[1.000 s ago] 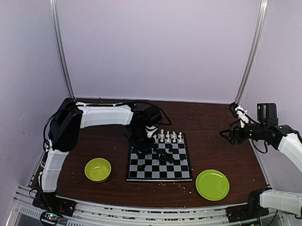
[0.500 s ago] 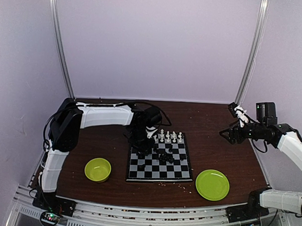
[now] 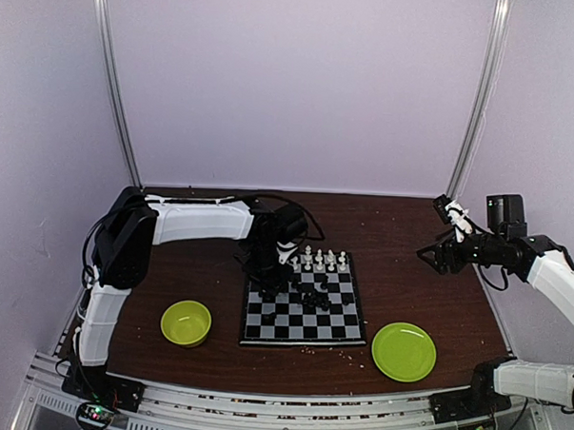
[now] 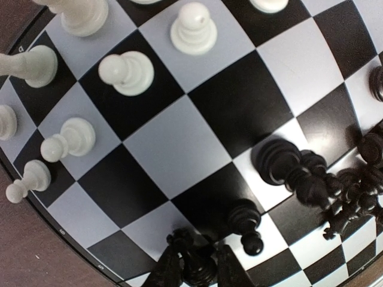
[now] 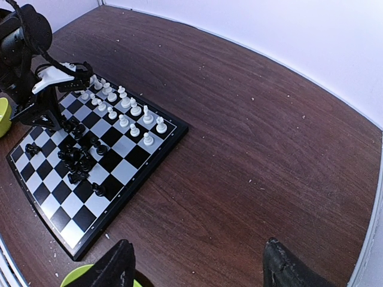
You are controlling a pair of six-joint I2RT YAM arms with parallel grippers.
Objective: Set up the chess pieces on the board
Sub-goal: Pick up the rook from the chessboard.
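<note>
The board [image 3: 292, 326] lies mid-table. White chess pieces [image 3: 321, 259] stand in rows along its far edge, also showing upper left in the left wrist view [image 4: 125, 73]. A loose heap of black pieces [image 3: 314, 295] lies near the board's middle [image 4: 311, 179]. My left gripper [image 3: 268, 271] hangs over the board's far-left corner. In its wrist view the left gripper [image 4: 197, 256] has both fingers [image 4: 170, 269] pressed against a small black piece [image 4: 200, 272]. Another black pawn [image 4: 245, 224] stands just beside it. My right gripper [image 3: 437, 233] hovers open over bare table, off to the right of the board [image 5: 197, 266].
A lime-green bowl [image 3: 186, 322] sits left of the board near the front edge. A flat lime-green plate [image 3: 403, 351] lies to the board's right, its rim just showing by my right fingers [image 5: 90, 276]. Crumbs dot the dark wood table [image 3: 399, 277].
The left jaws have narrowed around the small black piece. The left arm has shifted only slightly, and the right arm has stayed put.
</note>
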